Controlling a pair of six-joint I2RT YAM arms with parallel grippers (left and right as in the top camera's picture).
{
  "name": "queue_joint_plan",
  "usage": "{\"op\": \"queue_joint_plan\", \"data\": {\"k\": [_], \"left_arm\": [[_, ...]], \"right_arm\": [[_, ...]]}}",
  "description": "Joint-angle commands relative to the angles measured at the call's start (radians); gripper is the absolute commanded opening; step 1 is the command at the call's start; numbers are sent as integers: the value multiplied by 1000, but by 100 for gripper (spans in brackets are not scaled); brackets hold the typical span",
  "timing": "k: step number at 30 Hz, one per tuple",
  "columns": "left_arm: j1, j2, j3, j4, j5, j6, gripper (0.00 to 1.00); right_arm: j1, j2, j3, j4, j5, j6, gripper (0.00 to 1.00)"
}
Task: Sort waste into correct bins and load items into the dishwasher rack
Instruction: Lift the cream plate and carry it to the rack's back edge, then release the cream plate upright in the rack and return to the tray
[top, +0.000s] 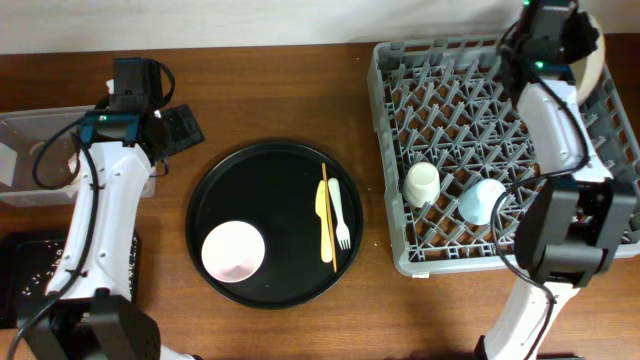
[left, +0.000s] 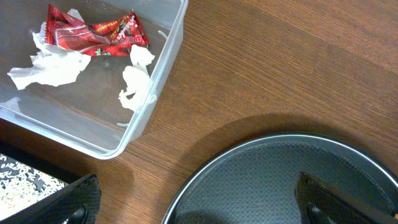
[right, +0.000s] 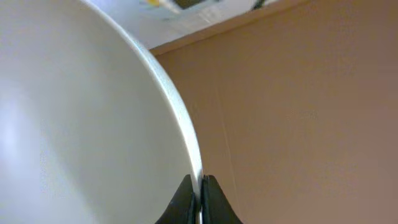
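The grey rack (top: 450, 262) fills the right side of the table, and the step in hand looks to be seating the plate (top: 592, 55) in it. The right gripper (right: 199, 190) pinches the plate's rim, holding it on edge above the rack's far right corner. To do this well, lower it upright into a gap between peg rows, and let go only once its rim rests on the grid.

The cream cup (top: 421, 182) and blue cup (top: 483, 200) sit in the rack near its front. On the round tray (top: 270, 180) wait the bowl (top: 233, 250), fork (top: 338, 215) and yellow utensil (top: 324, 215).

The left gripper (left: 199, 208) hangs wide and empty beside the clear tub (top: 25, 125), which holds the tissue (left: 53, 65) and red wrapper (left: 93, 34). Rice (left: 25, 177) lies in the shallow black tray (top: 20, 270).
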Motion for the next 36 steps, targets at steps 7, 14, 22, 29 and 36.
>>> {"op": "queue_joint_plan", "data": {"k": [7,14,22,29,36], "left_arm": [[2,2,-4,1,-11,-10,99],[2,2,-4,1,-11,-10,99],[2,2,-4,1,-11,-10,99],[2,2,-4,1,-11,-10,99],[2,2,-4,1,-11,-10,99]], "right_arm": [[193,41,-50,-100,73,117,5],[316,41,-48,-73,202,116,100],[445,-230,65,-255,230,205,99],[409,-334,71,-1128,-1012,807,61],[452,-244,-233,-931,-976,786,60]]}}
